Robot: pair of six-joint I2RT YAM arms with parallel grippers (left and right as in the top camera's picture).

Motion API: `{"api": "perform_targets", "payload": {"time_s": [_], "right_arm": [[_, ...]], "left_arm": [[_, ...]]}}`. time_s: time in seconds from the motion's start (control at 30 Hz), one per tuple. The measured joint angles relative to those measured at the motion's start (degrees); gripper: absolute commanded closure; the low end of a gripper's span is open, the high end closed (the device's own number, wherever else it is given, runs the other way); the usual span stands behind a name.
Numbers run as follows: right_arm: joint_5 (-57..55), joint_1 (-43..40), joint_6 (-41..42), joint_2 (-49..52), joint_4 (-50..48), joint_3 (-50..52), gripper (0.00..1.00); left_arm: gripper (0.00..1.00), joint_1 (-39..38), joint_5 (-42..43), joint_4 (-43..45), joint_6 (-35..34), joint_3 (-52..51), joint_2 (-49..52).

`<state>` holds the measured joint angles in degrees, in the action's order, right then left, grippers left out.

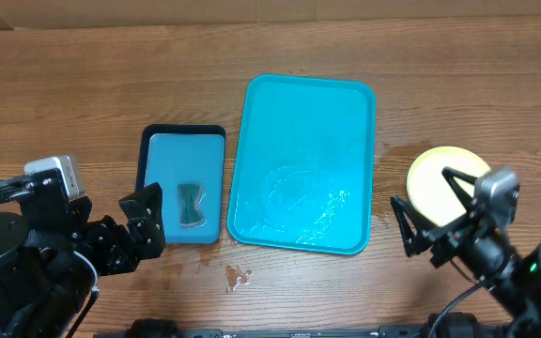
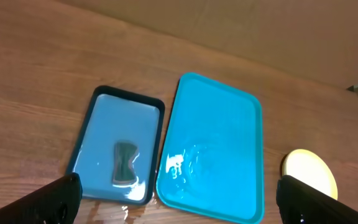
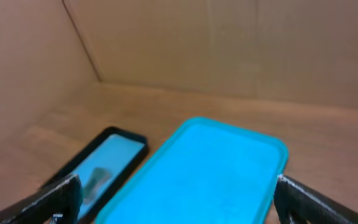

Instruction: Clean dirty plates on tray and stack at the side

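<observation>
The turquoise tray [image 1: 301, 164] lies mid-table, wet and with no plates on it; it also shows in the left wrist view [image 2: 213, 149] and the right wrist view [image 3: 197, 174]. A stack of plates with a yellow-green rim [image 1: 436, 183] sits on the table right of the tray, partly hidden by my right arm; it also shows in the left wrist view [image 2: 309, 173]. How many plates are in the stack I cannot tell. My left gripper [image 1: 143, 218] is open and empty near the front left. My right gripper [image 1: 427, 218] is open and empty, just in front of the stack.
A smaller dark-rimmed blue tray [image 1: 182, 141] holds water and a dark blue-green sponge [image 1: 192, 204] left of the turquoise tray. Water spots [image 1: 237, 277] lie on the wood near the front. A cardboard wall stands at the back.
</observation>
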<state>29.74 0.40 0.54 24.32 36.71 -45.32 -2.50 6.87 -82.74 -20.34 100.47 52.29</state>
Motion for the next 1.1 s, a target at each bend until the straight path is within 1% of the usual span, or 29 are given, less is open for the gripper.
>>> {"api": "perform_targets", "payload": {"time_s": [0.13, 0.27, 0.47, 0.6, 0.67, 0.87, 1.03, 1.1], "right_arm": [[-1.62, 0.0, -0.74, -8.52, -6.67, 12.07, 0.0], [-2.21, 0.0, -0.85, -14.88, -13.62, 23.15, 0.01], [-2.32, 0.0, 3.37, -23.04, -26.1, 38.14, 0.01], [-2.34, -0.04, 5.44, -23.45, -35.6, 43.06, 0.0], [-2.54, -0.04, 5.79, -23.52, -37.79, 44.19, 0.0], [-3.23, -0.04, 6.21, -23.58, -38.36, 44.28, 0.01], [-3.43, -0.04, 6.36, -23.56, -33.55, 44.28, 0.0], [-3.58, -0.04, 6.38, -23.58, -33.55, 44.28, 0.0]], "left_arm": [[0.0, 0.0, 0.0, 0.0, 0.0, 0.0, 0.0], [0.0, 0.0, 0.0, 0.0, 0.0, 0.0, 0.0], [0.0, 0.0, 0.0, 0.0, 0.0, 0.0, 0.0], [0.0, 0.0, 0.0, 0.0, 0.0, 0.0, 0.0], [0.0, 0.0, 0.0, 0.0, 0.0, 0.0, 0.0], [0.0, 0.0, 0.0, 0.0, 0.0, 0.0, 0.0], [0.0, 0.0, 0.0, 0.0, 0.0, 0.0, 0.0], [0.0, 0.0, 0.0, 0.0, 0.0, 0.0, 0.0]]}}
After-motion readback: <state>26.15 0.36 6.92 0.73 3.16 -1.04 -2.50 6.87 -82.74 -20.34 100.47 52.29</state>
